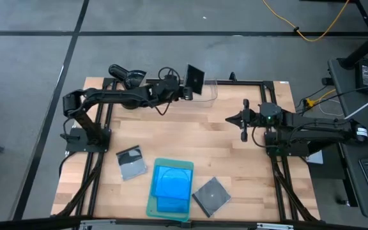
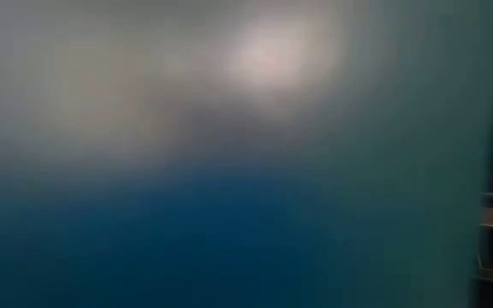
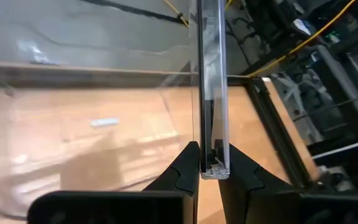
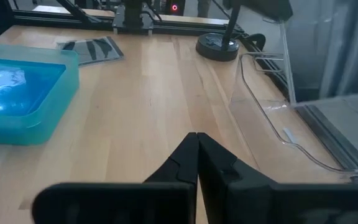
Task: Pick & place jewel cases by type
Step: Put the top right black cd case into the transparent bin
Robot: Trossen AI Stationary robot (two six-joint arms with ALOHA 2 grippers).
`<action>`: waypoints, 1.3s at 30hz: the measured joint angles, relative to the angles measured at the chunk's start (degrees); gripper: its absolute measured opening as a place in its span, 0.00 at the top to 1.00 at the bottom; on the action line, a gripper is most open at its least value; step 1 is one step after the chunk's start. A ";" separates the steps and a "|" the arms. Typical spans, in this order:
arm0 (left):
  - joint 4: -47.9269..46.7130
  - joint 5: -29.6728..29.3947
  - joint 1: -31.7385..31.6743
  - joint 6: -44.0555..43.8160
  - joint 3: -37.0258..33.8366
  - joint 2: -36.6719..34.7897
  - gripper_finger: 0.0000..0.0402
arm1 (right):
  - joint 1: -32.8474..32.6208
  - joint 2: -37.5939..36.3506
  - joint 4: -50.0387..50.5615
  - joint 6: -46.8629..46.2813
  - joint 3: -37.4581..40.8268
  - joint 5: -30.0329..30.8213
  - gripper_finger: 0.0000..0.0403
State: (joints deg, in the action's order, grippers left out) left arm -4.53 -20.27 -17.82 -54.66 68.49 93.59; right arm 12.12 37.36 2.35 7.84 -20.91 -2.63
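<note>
High view: the left pincer (image 1: 187, 91) reaches along the far edge of the light wooden table (image 1: 171, 137), clamped on a dark grey square plastic jewel case (image 1: 195, 79) held on edge, its flat face upright. The clear rectangular plastic bin (image 1: 211, 94) sits at the far edge directly beneath and just beyond the case, so the drop lies straight below the left arm's load, and the left arm is by far the nearer one. Two more dark grey jewel cases lie flat toward the near edge, one (image 1: 131, 163) left of the pale green flat tray (image 1: 151, 206) and one (image 1: 211, 195) right of it, with a bright blue jewel case (image 1: 172, 181) stacked in the tray. The right pincer (image 1: 244, 120) waits near the right edge, fingers pressed together on nothing.

Low view: a blurred blue-green surface fills the frame; nothing on the table can be made out.

Left wrist view: the held case (image 3: 211, 81) stands edge-on between the fingers (image 3: 185, 165), its thin edge running straight away from the wrist, with the bin's clear wall (image 3: 73, 124) close behind it.

Right wrist view: the right arm's fingers (image 4: 185, 158) meet in a closed point over bare wood, the bin (image 4: 272, 93) ahead to one side, the tray (image 4: 36, 109) to the other.
</note>
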 joint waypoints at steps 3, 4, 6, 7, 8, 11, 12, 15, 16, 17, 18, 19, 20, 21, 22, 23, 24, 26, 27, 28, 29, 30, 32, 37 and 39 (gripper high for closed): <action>4.56 2.21 0.04 -0.39 -0.02 2.75 0.94 | 0.63 0.00 0.00 0.05 0.00 0.00 0.99; 5.87 2.86 0.05 -0.71 -0.03 3.78 0.94 | 0.88 0.02 0.00 0.10 0.00 -0.04 0.99; 7.36 3.08 0.09 -1.42 -0.09 5.35 0.94 | 1.23 0.02 0.00 0.02 0.00 -0.24 0.98; 7.83 2.95 0.06 -1.98 -0.09 6.04 0.94 | 1.42 0.02 0.02 0.02 0.00 -0.28 0.98; 7.84 2.63 0.01 -2.28 -0.09 6.68 0.94 | 1.53 0.02 0.02 0.00 0.00 -0.34 0.97; 7.55 2.42 -0.35 -2.64 -0.09 8.55 0.94 | 1.55 0.02 0.02 -0.06 0.00 -0.48 0.96; 7.66 2.35 -0.41 -2.66 -0.09 8.84 0.94 | 1.54 0.02 0.02 -0.06 0.00 -0.50 0.96; 8.03 1.97 -0.74 -2.60 -0.07 9.18 0.94 | 1.53 0.02 0.05 -0.06 0.00 -0.53 0.98; 8.09 1.92 -0.82 -2.63 -0.04 9.54 0.94 | 1.53 0.02 0.09 -0.05 0.00 -0.55 0.99; 7.86 2.16 -0.96 -2.64 -0.04 9.86 0.94 | 1.55 0.02 0.09 -0.05 0.00 -0.55 0.99; 7.55 2.94 -1.10 -2.70 -0.07 10.18 0.94 | 1.55 0.02 0.11 -0.03 0.00 -0.59 0.99; 7.69 3.79 -1.13 -3.09 -0.07 10.58 0.94 | 1.55 0.02 0.11 0.03 0.00 -0.59 0.99; 8.01 4.36 -1.12 -3.78 -0.04 11.09 0.94 | 1.55 0.02 0.11 0.07 0.00 -0.59 0.98; 7.90 5.09 -1.14 -4.65 -0.02 11.59 0.94 | 1.55 0.02 0.11 0.13 0.00 -0.60 0.97; 7.77 5.28 -0.94 -5.36 -0.02 12.19 0.94 | 1.55 0.02 0.11 0.20 0.00 -0.66 0.97; 7.84 5.38 -0.61 -6.16 -0.02 12.84 0.94 | 1.55 0.02 0.11 0.23 0.00 -0.66 0.96; 8.07 5.41 -0.19 -6.75 -0.03 13.34 0.94 | 1.55 0.02 0.13 0.26 0.00 -0.65 0.96; 9.41 5.60 0.76 -7.65 -0.04 13.93 0.94 | 1.55 0.02 0.13 0.24 0.00 -0.66 0.96; 10.46 5.94 1.20 -8.03 -0.04 14.19 0.94 | 1.55 0.02 0.15 0.21 0.00 -0.66 0.97; 10.79 5.88 1.62 -8.46 -0.04 14.33 0.94 | 1.55 0.02 0.28 0.21 0.00 -0.67 0.97; 10.73 5.85 2.01 -9.12 -0.04 14.38 0.94 | 1.53 0.02 0.37 0.21 0.00 -0.67 0.98; 10.72 5.64 2.38 -9.39 -0.04 14.40 0.94 | 1.55 0.02 0.38 0.21 0.00 -0.78 0.99; 10.55 4.86 2.77 -9.59 -0.04 14.40 0.94 | 1.55 0.02 0.37 0.23 0.00 -1.02 0.99; 10.24 4.81 2.73 -10.35 -0.04 14.40 0.94 | 1.55 0.02 0.37 0.21 0.00 -1.11 0.96; 10.10 4.87 2.73 -10.82 -0.04 14.40 0.93 | 1.55 0.02 0.35 0.21 0.00 -1.11 0.96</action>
State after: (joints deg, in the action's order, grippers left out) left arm 5.57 -15.40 -15.09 -65.47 68.45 107.98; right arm 13.67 37.39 2.70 8.05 -20.91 -3.75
